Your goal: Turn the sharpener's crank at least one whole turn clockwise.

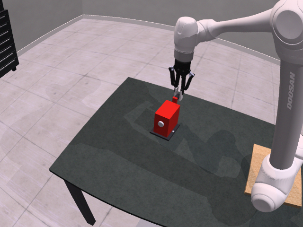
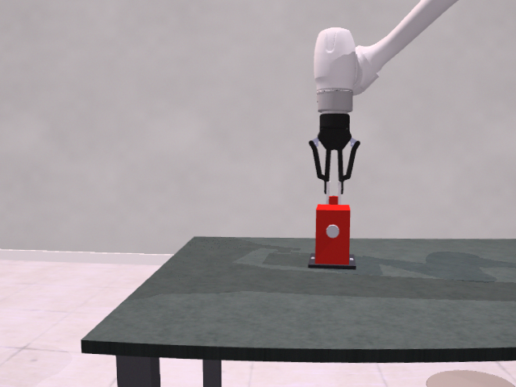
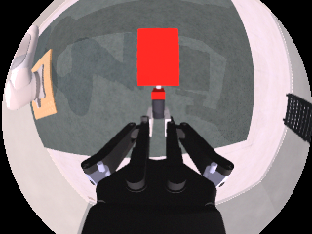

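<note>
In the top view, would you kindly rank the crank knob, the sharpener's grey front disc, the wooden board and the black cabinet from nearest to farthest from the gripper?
1. Crank knob, clamped in the gripper.
2. Grey front disc, on the sharpener's near face.
3. Wooden board, under the arm's foot, right.
4. Black cabinet, far left edge.

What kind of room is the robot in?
Probably a workshop or lab room: bare grey walls, a tiled floor, a black drawer cabinet in the corner, and one dark table with a red pencil sharpener on it.
</note>
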{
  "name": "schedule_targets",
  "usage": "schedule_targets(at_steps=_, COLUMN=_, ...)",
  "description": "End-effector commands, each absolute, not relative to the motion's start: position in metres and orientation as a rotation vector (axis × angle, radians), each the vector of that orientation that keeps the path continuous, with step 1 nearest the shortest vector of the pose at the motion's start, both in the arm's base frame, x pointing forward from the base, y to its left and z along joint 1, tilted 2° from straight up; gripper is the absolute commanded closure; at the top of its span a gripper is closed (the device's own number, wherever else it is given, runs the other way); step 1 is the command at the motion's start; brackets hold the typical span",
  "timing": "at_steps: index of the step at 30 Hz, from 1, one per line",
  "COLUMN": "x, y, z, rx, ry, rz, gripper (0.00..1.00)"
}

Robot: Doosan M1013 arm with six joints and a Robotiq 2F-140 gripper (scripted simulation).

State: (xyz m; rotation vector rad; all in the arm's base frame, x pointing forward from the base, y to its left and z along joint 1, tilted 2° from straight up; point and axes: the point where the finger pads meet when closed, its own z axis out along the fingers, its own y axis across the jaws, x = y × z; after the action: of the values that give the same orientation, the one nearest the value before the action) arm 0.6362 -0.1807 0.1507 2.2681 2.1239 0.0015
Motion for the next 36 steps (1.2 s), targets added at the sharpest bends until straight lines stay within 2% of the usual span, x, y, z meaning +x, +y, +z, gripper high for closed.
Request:
schedule_targets(at_steps=1, x=0.636, y=-0.181, z=0.151, rx=2.268, ry=2.124, rz=0.002, gripper=1.00)
schedule_targets(at_steps=36, x=0.678, y=-0.184, z=0.131, rx=2.268, ry=2.124, rz=0.002, gripper=1.00)
